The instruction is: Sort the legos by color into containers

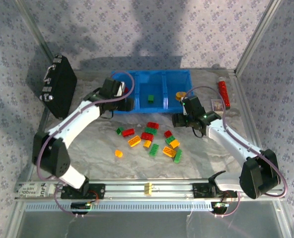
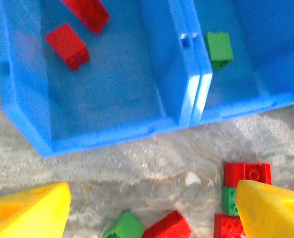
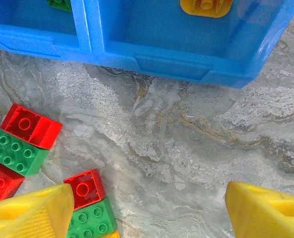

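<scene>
The left claw is seen with its fingers spread wide and nothing held between them. Just ahead of it the bin is found. Two red bricks lie in the compartment straight ahead, and a green brick in the next one across. The right claw is likewise spread wide, with nothing gripped. A yellow brick is seen in the compartment ahead of it. Loose bricks are scattered on the table beside one finger of each claw.
</scene>
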{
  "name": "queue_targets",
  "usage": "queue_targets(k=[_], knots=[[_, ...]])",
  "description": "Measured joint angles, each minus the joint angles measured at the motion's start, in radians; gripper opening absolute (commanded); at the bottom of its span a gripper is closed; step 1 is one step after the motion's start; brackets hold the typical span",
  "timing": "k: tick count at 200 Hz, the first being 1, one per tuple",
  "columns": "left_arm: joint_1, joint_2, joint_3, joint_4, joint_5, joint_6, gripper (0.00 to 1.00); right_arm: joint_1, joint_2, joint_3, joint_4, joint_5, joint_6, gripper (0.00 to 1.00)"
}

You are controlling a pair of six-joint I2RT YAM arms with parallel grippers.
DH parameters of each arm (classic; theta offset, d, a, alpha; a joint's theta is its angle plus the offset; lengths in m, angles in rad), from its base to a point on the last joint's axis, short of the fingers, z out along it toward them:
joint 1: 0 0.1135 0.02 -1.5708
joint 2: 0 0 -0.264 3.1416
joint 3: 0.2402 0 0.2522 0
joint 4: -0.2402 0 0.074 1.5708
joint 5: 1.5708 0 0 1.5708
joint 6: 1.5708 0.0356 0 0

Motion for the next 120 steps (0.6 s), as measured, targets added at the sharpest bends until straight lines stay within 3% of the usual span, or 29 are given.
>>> queue_targets(k=[44, 89, 120], knots=[[-0.059, -0.149, -0.207, 0.049, 0.006, -0.003, 0.77, 0.016, 0.000, -0.037, 0.023, -0.033, -0.001, 0.82], [-0.173, -0.122, -0.340, 0.087, 0.032, -0.005, 0.74, 0.045, 0.000, -0.046, 0.033, -0.053, -0.005, 0.81], [-0.198, -0.102, -0.383, 0.109, 0.052, -0.010, 0.73, 0.046, -0.012, -0.056, 0.035, -0.057, -0.007, 0.82]])
